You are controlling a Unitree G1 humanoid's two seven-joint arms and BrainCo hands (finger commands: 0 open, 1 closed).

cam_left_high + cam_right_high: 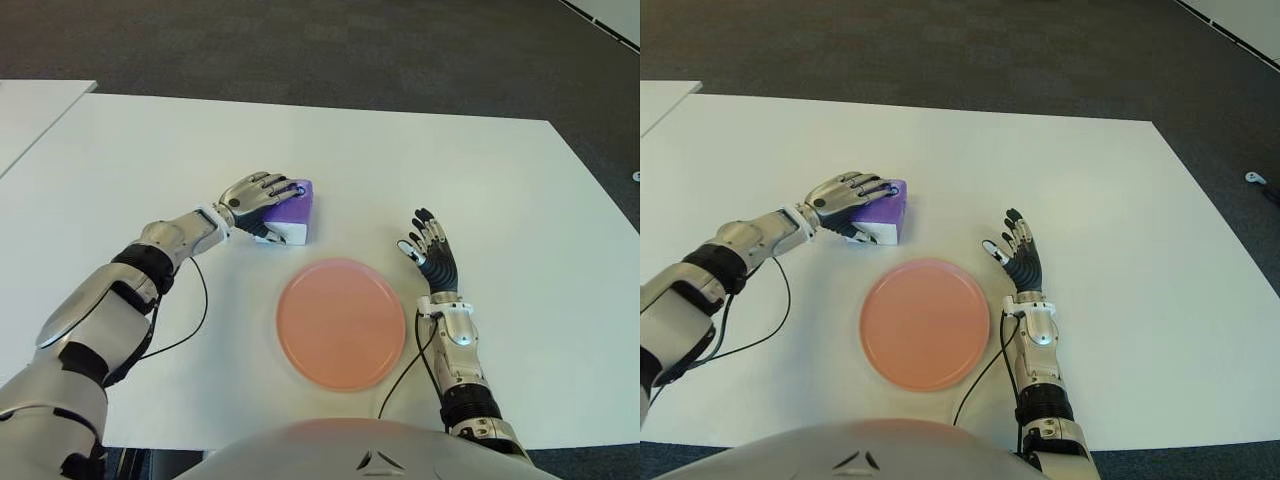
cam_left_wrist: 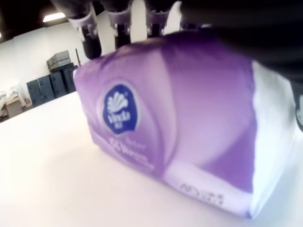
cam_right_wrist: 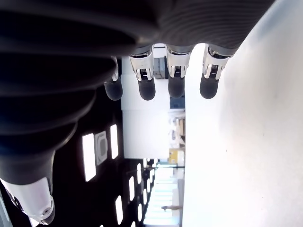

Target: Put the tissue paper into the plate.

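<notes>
Nearest, pink plate (image 1: 341, 322) bare, between both hands on white surface (image 1: 500, 190). Right hand (image 1: 432, 251) just beside plate's rim, fingers spread, grasping nothing. Beyond, left hand (image 1: 258, 194) draped over purple tissue pack (image 1: 290, 212), fingers extended atop; broad open room toward far edge.

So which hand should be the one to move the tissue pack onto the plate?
The left hand. It already lies over the purple tissue pack with its fingers extended across the top, just behind the pink plate. The right hand shows open and empty on the plate's other side, away from the pack.
</notes>
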